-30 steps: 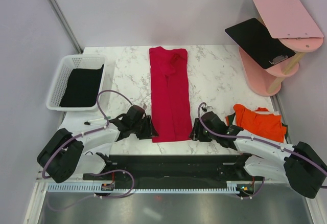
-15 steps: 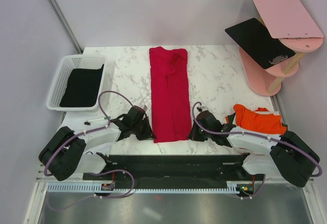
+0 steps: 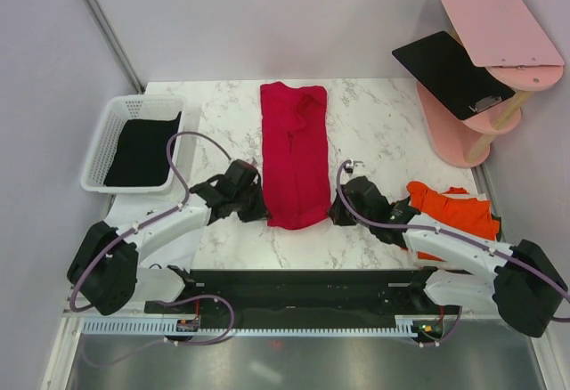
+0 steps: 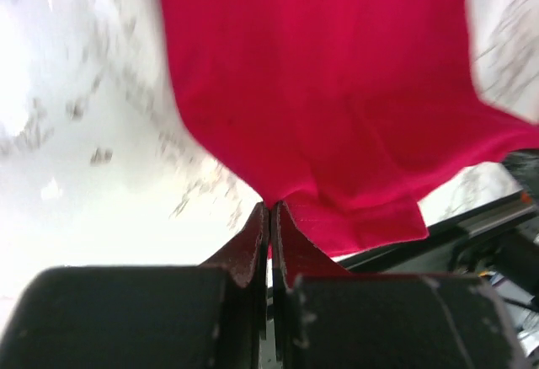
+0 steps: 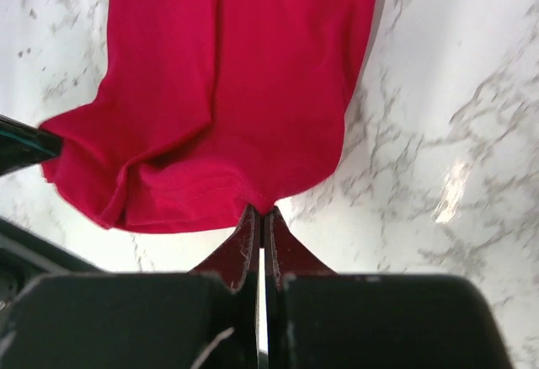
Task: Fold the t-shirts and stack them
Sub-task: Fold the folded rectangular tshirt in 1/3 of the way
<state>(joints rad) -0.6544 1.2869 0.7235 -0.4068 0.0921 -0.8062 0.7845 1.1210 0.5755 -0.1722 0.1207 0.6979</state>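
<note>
At table (image 3: 383,132) centre the crimson t-shirt (image 3: 296,154) lies as a long narrow strip, near hem bunched. Looks soft, light, limp: expect sag and drag between holds, so the two hem corners are the spots to take. left gripper (image 4: 271,211) clamped on near-left corner, right gripper (image 5: 259,213) clamped on near-right. Beyond: orange-red t-shirt (image 3: 454,212) heaped at right edge, black t-shirt (image 3: 142,150) in white basket (image 3: 100,154) at left

Folded shirt (image 3: 295,154) mid-table; basket (image 3: 147,103) left, seemingly holding another shirt (image 3: 142,150).
</note>
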